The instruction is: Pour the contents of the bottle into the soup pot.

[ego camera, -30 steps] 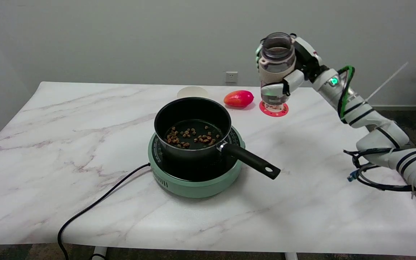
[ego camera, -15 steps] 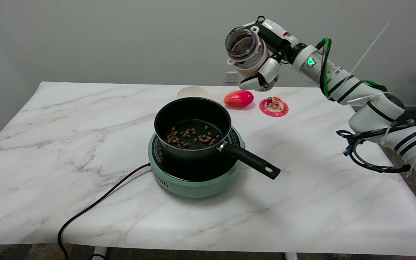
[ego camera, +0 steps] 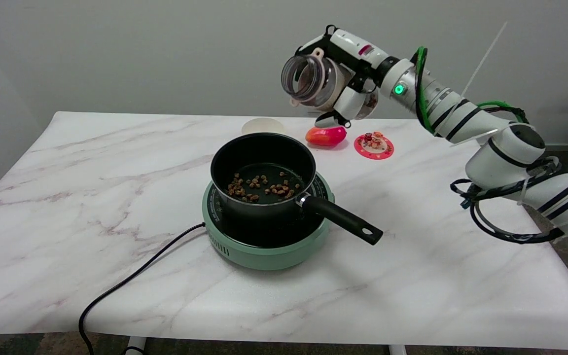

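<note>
My right hand [ego camera: 350, 86] grips a clear wide-mouthed bottle [ego camera: 311, 81] in the air, above and to the right of the pot. The bottle lies tilted almost on its side, with its open mouth facing left toward the pot. Brown contents show dimly inside it. The black soup pot [ego camera: 263, 170] stands on a green hotplate [ego camera: 264, 246] at the table's middle. Several brown pieces [ego camera: 262, 186] lie on the pot's bottom, and its black handle [ego camera: 345, 220] points to the lower right.
A red fruit-like object [ego camera: 326, 135] and a pink coaster [ego camera: 373, 145] with small bits on it lie behind the pot, under the hand. A pale round lid [ego camera: 263, 126] lies behind the pot. A black cord [ego camera: 131, 281] runs from the hotplate to the front left edge.
My right hand has carried the bottle up and to the left from above the coaster toward the pot, tipping it from upright to nearly sideways. The pot has not moved.
</note>
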`<act>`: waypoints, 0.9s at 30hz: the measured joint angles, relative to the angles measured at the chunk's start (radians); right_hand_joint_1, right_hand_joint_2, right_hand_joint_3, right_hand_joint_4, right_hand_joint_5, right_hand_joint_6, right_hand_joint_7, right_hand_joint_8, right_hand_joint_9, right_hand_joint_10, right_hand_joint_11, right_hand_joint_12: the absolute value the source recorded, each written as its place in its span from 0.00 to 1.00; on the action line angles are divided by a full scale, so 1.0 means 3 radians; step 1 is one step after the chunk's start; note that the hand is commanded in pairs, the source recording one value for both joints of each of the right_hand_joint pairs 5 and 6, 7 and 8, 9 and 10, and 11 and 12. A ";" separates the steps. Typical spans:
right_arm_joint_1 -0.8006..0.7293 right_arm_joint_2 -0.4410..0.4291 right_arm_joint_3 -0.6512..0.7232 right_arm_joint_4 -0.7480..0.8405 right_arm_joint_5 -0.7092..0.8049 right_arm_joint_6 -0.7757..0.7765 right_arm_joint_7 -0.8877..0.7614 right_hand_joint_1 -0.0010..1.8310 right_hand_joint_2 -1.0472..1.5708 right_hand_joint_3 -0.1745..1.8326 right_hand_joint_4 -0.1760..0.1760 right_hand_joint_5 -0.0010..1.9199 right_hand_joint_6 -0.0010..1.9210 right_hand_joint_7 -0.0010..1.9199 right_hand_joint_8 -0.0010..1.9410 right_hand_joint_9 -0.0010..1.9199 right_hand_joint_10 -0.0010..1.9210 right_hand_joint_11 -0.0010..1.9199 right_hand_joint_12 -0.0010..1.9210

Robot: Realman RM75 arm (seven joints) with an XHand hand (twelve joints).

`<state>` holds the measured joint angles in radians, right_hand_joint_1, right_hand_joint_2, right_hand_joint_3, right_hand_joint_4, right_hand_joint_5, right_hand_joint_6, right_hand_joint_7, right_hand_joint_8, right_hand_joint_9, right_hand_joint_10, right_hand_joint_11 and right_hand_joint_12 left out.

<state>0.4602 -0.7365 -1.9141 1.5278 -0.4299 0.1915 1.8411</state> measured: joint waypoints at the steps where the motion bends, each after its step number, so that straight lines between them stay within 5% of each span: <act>1: -0.0015 0.0000 -0.0010 0.0041 -0.0044 -0.0048 -0.0039 0.88 0.64 0.48 0.50 1.00 1.00 1.00 0.99 0.71 0.71 0.60 0.60; 27: -0.0355 -0.0128 -0.0029 0.0730 -0.1716 -0.0381 -0.0768 0.87 0.66 0.47 0.50 1.00 1.00 1.00 0.99 0.71 0.71 0.61 0.61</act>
<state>0.3536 -0.7749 -1.9227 1.7468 -0.9445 0.0771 1.6107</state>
